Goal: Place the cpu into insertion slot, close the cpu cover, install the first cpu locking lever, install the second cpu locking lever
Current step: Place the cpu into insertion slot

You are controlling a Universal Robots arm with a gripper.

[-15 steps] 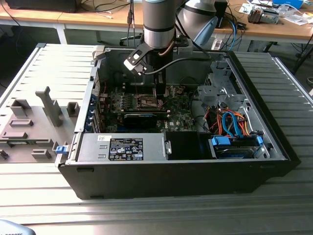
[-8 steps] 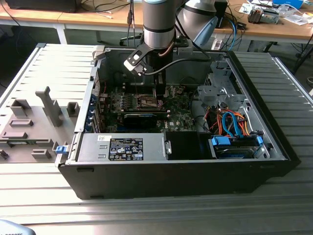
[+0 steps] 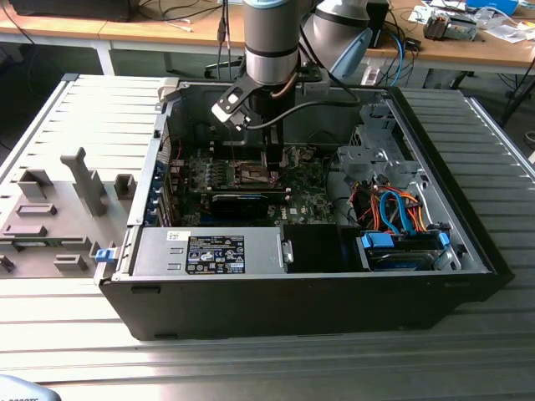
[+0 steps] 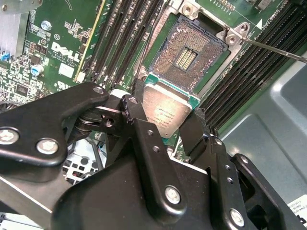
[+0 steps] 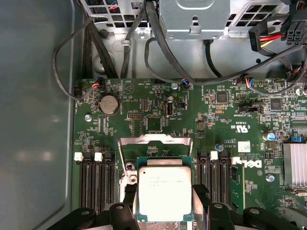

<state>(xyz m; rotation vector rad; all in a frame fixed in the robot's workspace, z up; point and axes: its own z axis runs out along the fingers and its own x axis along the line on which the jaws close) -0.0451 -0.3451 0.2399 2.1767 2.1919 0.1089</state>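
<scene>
An open black computer case [image 3: 301, 301] lies on its side on a slatted metal table [image 3: 251, 368], and the robot arm [image 3: 272, 42] reaches down into it over the green motherboard [image 5: 158, 105]. In the second wrist view the insertion slot [image 4: 187, 57] sits bare, its field of fine contacts exposed between banks of long black memory slots [image 4: 129, 33]. The cpu cover [image 5: 156, 140] appears to stand raised at the far edge of the socket, though its angle is hard to judge.

The gripper [image 4: 169, 120] is clamped on the cpu [image 5: 164, 189]. One black finger [image 4: 136, 103] presses each of two opposite edges, leaving the silvery top and the green border clear. The chip hangs level above the board, close to the slot but apart from it and not yet seated.

The cpu looks light, thin and stiff, so it needs little squeeze. Its smooth metal top gives poor purchase, which makes the edges the right place to hold. The real fragility is probably in its underside and in the socket's contacts, which would bend under a tilted or sliding touch.
</scene>
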